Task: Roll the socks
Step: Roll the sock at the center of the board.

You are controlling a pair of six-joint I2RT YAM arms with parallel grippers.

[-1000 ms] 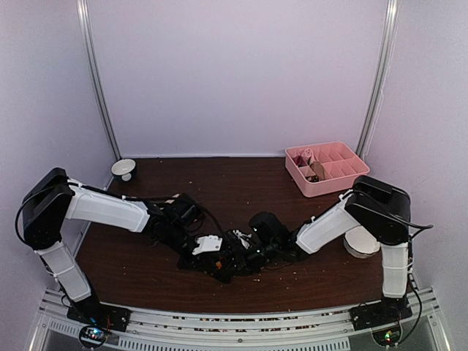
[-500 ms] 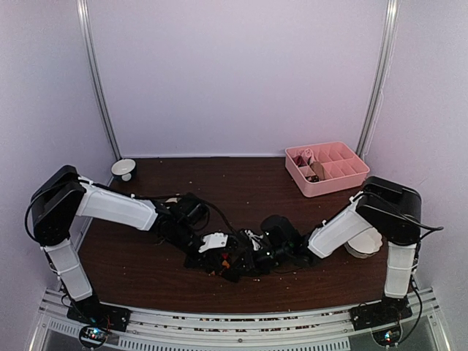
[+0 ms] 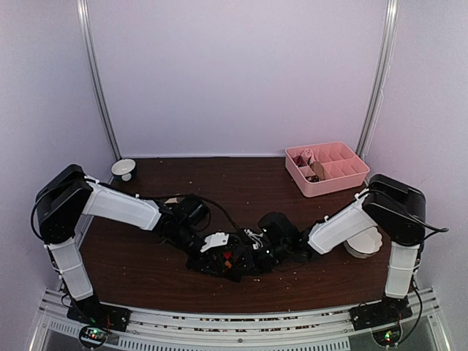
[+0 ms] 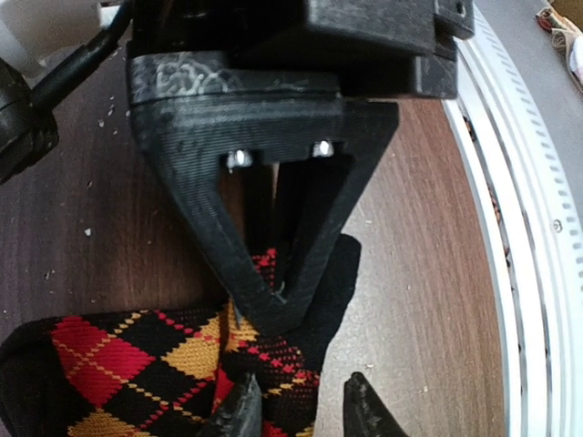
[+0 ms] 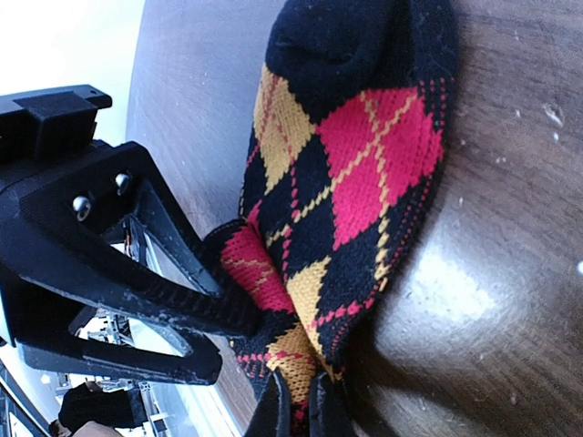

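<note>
argyle sock bunched on the bench, caught between two pincers that meet tip to tip

the black knitted sock with red and orange argyle diamonds (image 5: 355, 164) has thin dotted lines crossing its diamonds and a plain black end, and its fabric is folded over itself in a loose bundle on the dark brown wooden bench (image 3: 241, 190). the right pincer (image 5: 299, 411) is closed tight on a fold at the sock's edge, and the rest of the sock spreads away beyond its tips, lying flat on the bench. the left pincer (image 4: 296, 411) faces it from the opposite side with its tips narrowly parted. the patterned edge of the sock lies just beneath and between those tips, and whether they touch the fabric cannot be told. most of the sock sits off to one side of the left pincer.
</note>
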